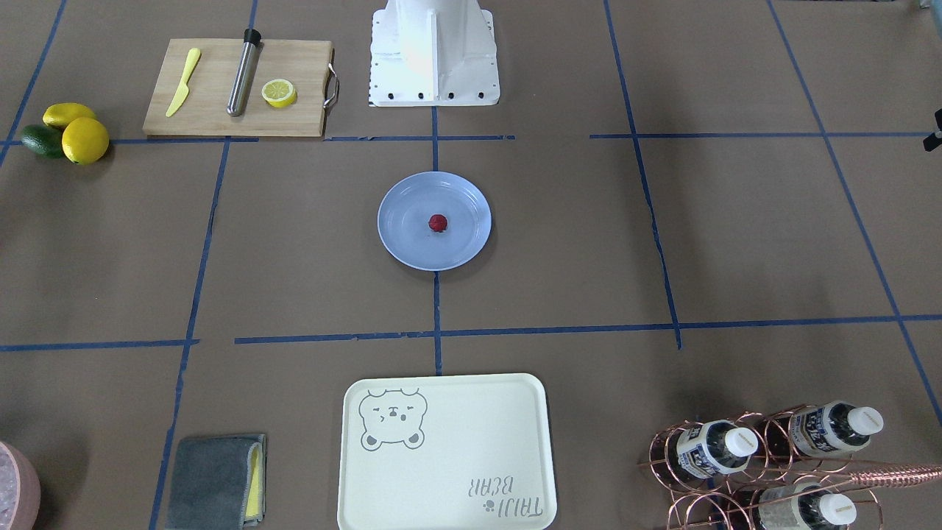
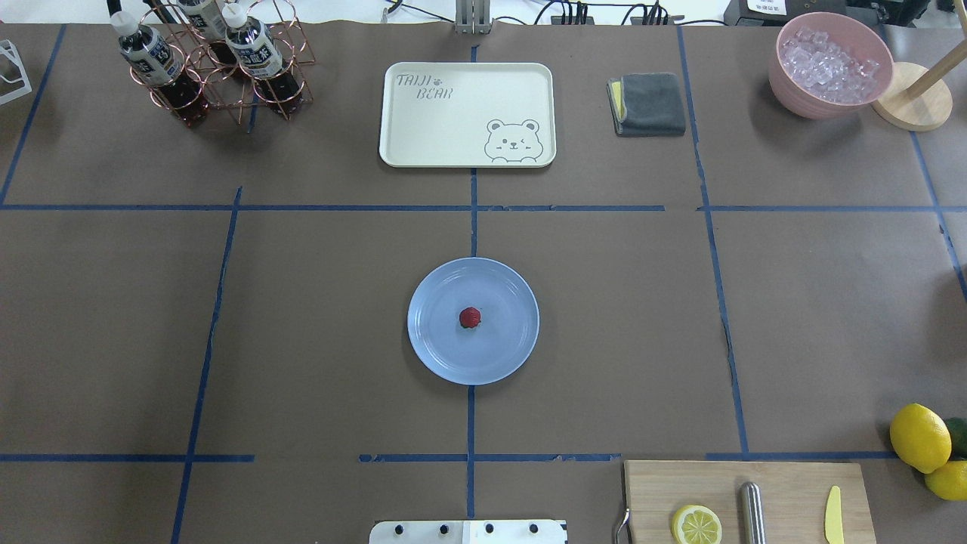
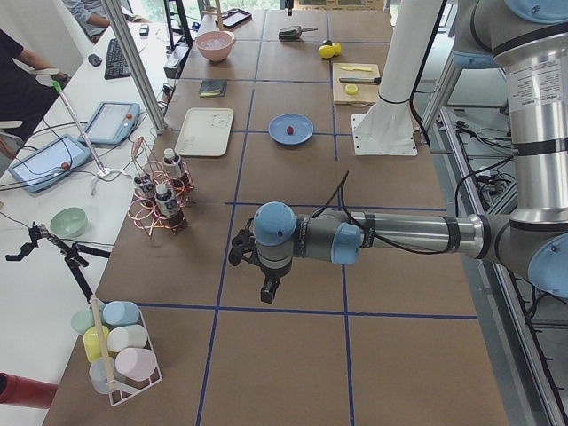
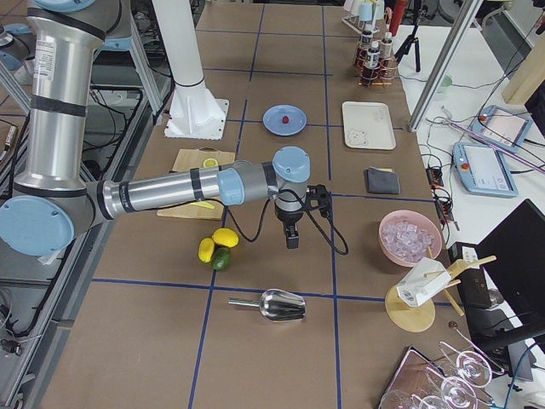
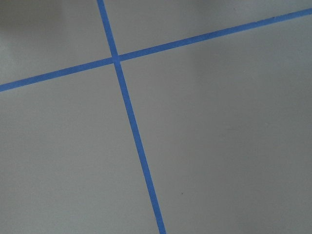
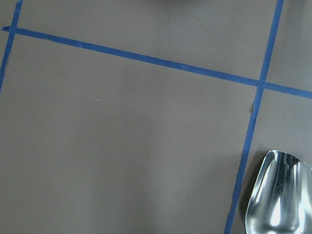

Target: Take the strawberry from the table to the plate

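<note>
Matt brown paper covers the table (image 2: 302,340) — the plate (image 2: 438,349) is glossy, the scoop (image 6: 278,195) polished metal.

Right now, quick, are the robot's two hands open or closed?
Left gripper: cannot be told; it shows only from afar.
Right gripper: cannot be told either.

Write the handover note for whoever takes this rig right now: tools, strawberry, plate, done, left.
Left tool: over bare table, away from the plate; open or shut cannot be told.
Right tool: over bare table near a metal scoop; cannot tell either.
Strawberry: lying in the plate's middle, nothing touching it.
Done: placement.
Left: nothing apparent.
</note>
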